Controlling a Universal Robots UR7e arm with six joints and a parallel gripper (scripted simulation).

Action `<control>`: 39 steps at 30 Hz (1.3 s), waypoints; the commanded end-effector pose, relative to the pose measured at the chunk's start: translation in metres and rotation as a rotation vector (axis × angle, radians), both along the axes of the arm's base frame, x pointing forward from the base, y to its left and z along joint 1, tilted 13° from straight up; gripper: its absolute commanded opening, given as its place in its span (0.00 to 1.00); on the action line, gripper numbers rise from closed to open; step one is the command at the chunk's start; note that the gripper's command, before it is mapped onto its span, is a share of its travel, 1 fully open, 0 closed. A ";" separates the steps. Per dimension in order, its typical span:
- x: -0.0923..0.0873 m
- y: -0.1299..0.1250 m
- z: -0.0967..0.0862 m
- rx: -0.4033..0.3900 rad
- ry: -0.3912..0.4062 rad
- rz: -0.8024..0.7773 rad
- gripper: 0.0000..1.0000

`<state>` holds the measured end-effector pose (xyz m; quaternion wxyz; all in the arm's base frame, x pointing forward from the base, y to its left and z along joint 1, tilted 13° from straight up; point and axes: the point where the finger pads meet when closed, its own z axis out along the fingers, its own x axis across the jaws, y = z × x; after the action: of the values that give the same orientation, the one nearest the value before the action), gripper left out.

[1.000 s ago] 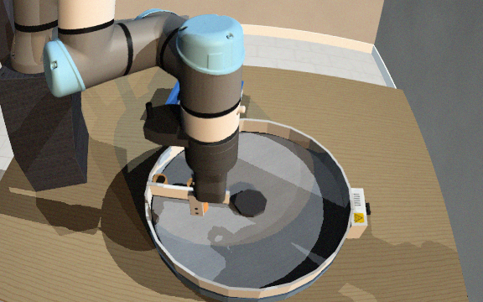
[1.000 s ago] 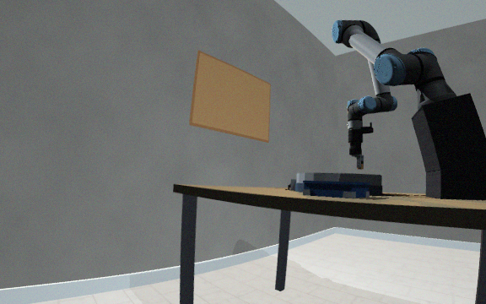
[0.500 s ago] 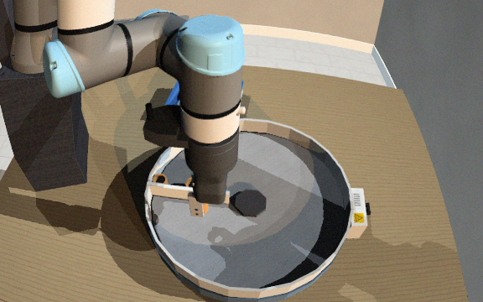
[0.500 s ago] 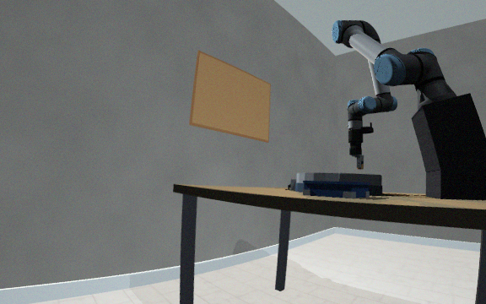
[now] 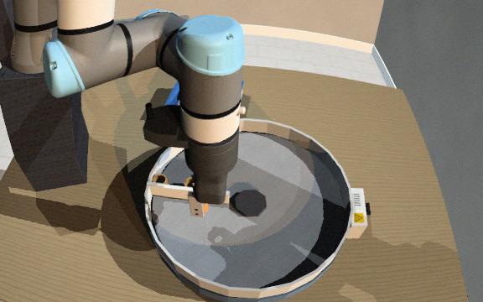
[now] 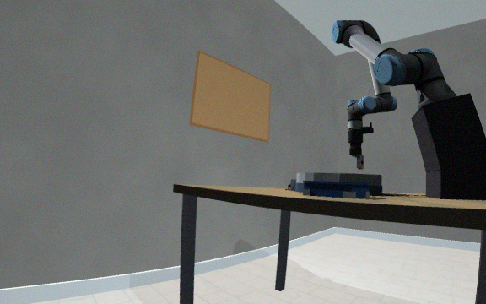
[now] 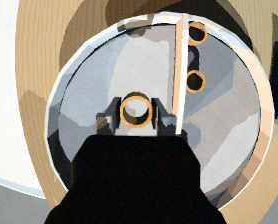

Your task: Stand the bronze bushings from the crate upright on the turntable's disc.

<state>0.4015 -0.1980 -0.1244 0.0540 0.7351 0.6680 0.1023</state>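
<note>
My gripper: pointing straight down, its fingers clamped on one bronze bushing, open bore facing the wrist camera, an orange edge of it showing below the fingers in the top view. Position: held in the air above the turntable's grey disc, clear of it in the exterior view, just to the left of the dark octagonal hub as the top camera sees it. Beneath and beside my gripper: a pale straight bar lying across the disc from the rim toward the hub. Beyond the bar: two more bronze bushings, standing on open ends on the disc, close together near the rim. Enclosure: a pale raised rim ringing the disc, with a small box bearing a yellow warning label on its outer side. Blue crate: mostly hidden behind my forearm, contents not visible. Support: wooden surface, with my dark pedestal at its corner.
</note>
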 end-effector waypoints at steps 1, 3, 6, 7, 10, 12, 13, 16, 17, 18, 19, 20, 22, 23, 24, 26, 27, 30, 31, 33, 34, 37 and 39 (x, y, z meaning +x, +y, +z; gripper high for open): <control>0.000 0.000 0.000 -0.001 -0.001 0.000 0.00; 0.000 0.000 0.000 -0.001 -0.001 0.000 0.00; 0.000 0.000 0.000 -0.001 -0.001 0.000 0.00; 0.000 0.000 0.000 -0.001 -0.001 0.000 0.00; 0.000 0.000 0.000 -0.001 -0.001 0.000 0.00; 0.001 0.000 -0.001 -0.001 -0.001 0.000 0.00; 0.001 0.000 -0.003 -0.001 -0.001 0.000 0.00; 0.004 0.000 -0.014 -0.001 -0.001 0.000 0.00; 0.005 0.000 -0.018 -0.001 -0.001 0.000 0.00; 0.005 0.001 -0.022 -0.001 -0.001 0.000 0.00; 0.006 0.001 -0.024 -0.001 -0.001 0.000 0.00; 0.006 0.001 -0.025 -0.001 -0.001 0.000 0.00; 0.006 0.001 -0.025 -0.001 -0.001 0.000 0.00; 0.006 0.001 -0.025 -0.001 -0.001 0.000 0.00; 0.006 0.001 -0.025 -0.001 -0.001 0.000 0.00; 0.006 0.001 -0.025 -0.001 -0.001 0.000 0.00; 0.006 0.001 -0.025 -0.001 -0.001 0.000 0.00; 0.006 0.001 -0.025 -0.001 -0.001 0.000 0.00; 0.006 0.001 -0.025 -0.001 -0.001 0.000 0.00; 0.006 0.001 -0.025 -0.001 -0.001 0.000 0.00; 0.006 0.001 -0.025 -0.001 -0.001 0.000 0.00; 0.006 0.001 -0.025 -0.001 -0.001 0.000 0.00; 0.006 0.001 -0.025 -0.001 -0.001 0.000 0.00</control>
<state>0.4072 -0.1971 -0.1497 0.0540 0.7351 0.6680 0.1023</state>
